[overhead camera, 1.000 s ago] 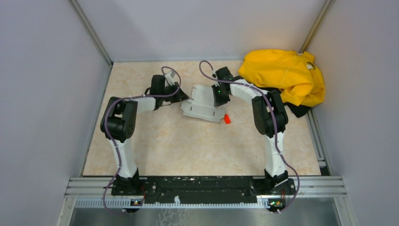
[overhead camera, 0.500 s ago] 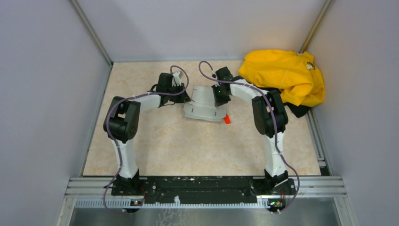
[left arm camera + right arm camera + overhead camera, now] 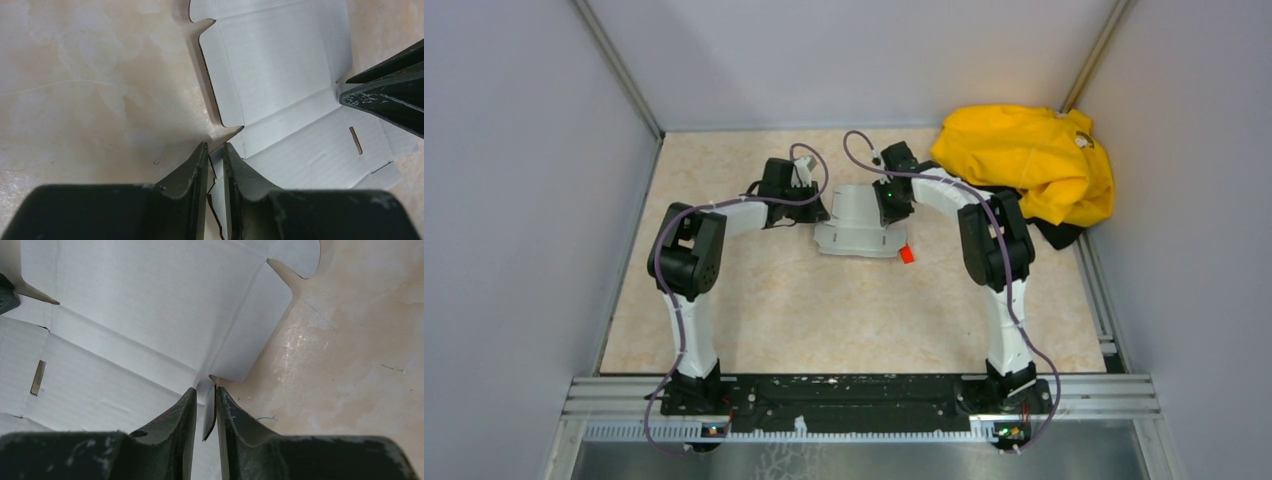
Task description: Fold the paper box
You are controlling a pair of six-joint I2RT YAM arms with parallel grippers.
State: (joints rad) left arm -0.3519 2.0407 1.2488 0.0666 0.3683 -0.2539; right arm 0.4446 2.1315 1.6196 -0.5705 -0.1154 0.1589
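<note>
The paper box [image 3: 856, 225] lies as an unfolded sheet on the counter [image 3: 754, 300] between the two arms, long axis running left to right. The left fingers [image 3: 192, 175] are clenched on its left flap, the right fingers [image 3: 182, 415] on its right flap; both arms equally near.

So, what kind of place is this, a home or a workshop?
Likely a robot lab cell: grey panel walls enclose a beige table, and the left arm and right arm, mounted on an aluminium rail, hold a paper box.
</note>
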